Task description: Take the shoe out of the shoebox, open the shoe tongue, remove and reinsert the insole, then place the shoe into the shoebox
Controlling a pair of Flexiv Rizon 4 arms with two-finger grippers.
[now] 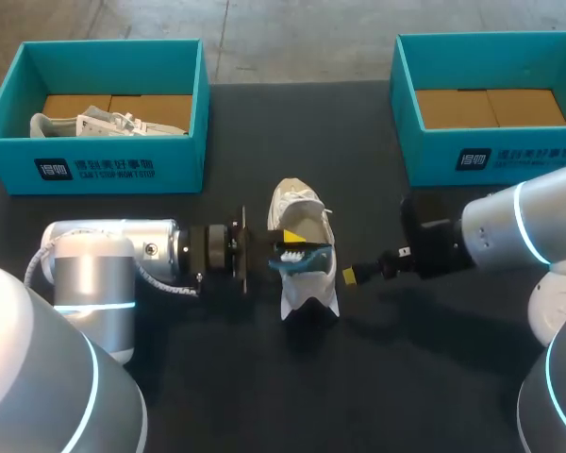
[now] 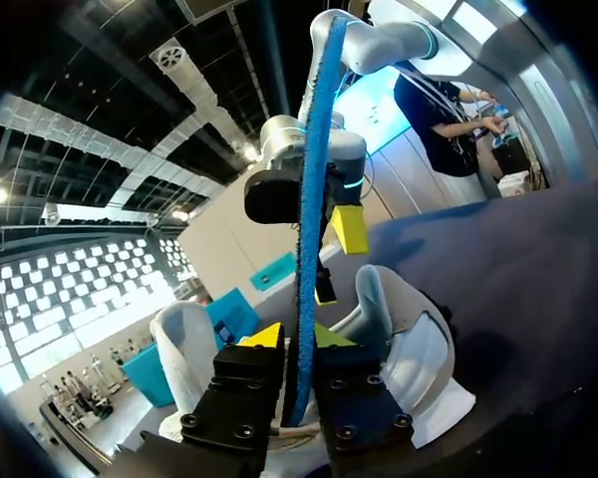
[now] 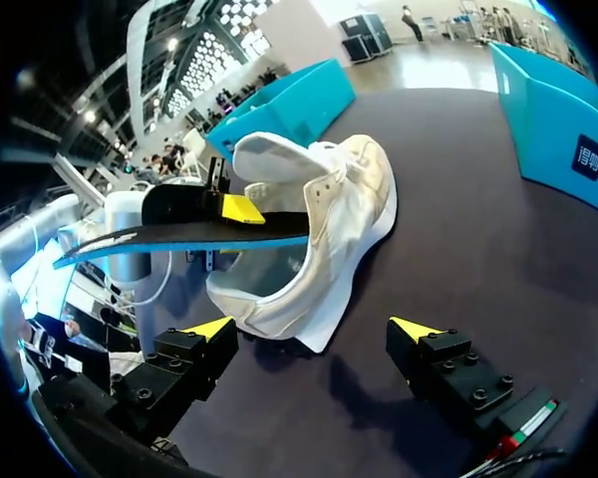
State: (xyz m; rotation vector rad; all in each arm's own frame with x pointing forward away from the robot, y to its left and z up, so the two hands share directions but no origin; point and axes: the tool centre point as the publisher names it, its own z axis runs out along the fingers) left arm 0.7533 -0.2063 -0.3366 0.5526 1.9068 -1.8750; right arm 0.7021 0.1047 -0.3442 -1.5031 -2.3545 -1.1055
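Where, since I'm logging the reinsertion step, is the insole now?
In the head view, the insole is pinched in the left gripper, just over the opening of the white shoe at mid-table.

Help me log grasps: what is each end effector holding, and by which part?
The left end effector is shut on the thin, flat blue-and-black insole, pinching its two flat faces. The right end effector is open and holds nothing.

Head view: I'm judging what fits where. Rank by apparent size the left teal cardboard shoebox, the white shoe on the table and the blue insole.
Largest to smallest:
1. left teal cardboard shoebox
2. white shoe on the table
3. blue insole, partly covered by the left gripper holding it
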